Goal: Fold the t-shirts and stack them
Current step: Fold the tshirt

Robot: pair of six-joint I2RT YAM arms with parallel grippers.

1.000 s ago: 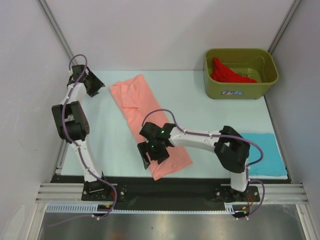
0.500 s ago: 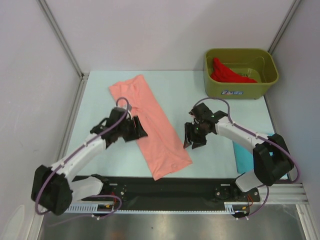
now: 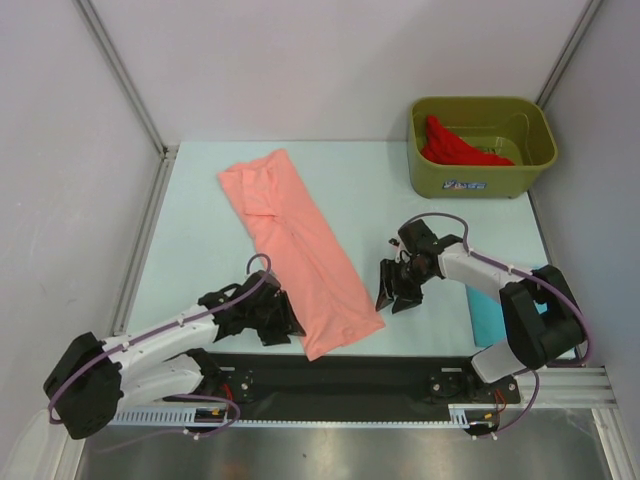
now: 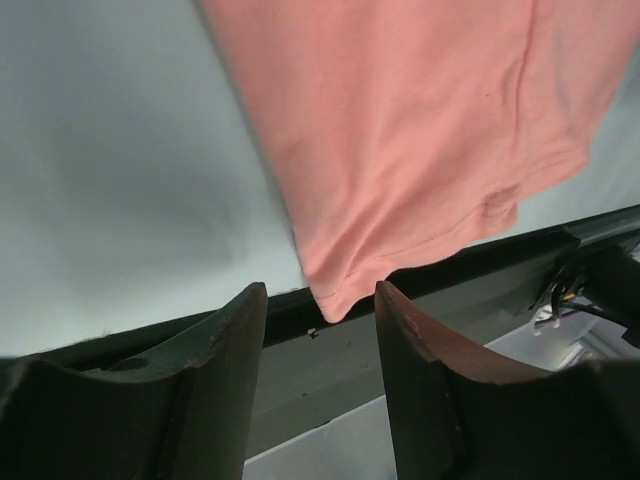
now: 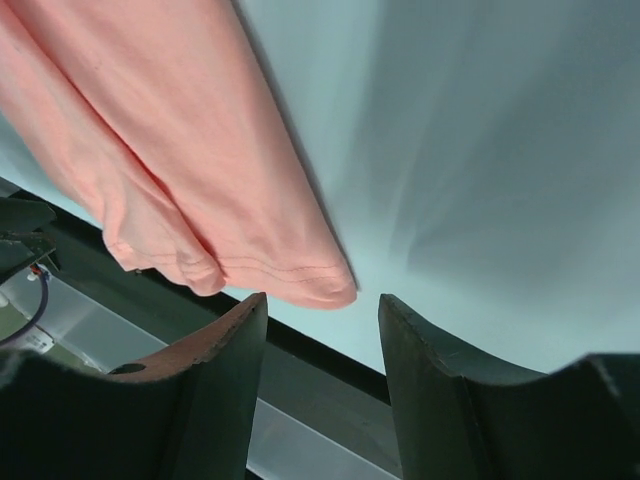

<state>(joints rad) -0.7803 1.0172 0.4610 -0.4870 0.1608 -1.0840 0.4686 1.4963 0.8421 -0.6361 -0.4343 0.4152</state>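
Salmon-pink t-shirt (image 3: 300, 250) lies as a long strip across the surface (image 3: 420, 215). Left end effector (image 3: 280, 322) and right end effector (image 3: 395, 295) flank its near hem, both half open and empty, seemingly not touching it. The next move calls for pinching both hem corners and folding toward the collar.

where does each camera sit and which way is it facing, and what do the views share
Top: fixed above and behind the bases, looking down on the table; both arms show, with the left gripper and right gripper either side of the pink shirt.
Left wrist: on the left arm, looking past its own fingers at the shirt's near corner.
Right wrist: on the right arm, looking past its own fingers at the shirt's near hem.
Shared: all three show the pink shirt's near end.
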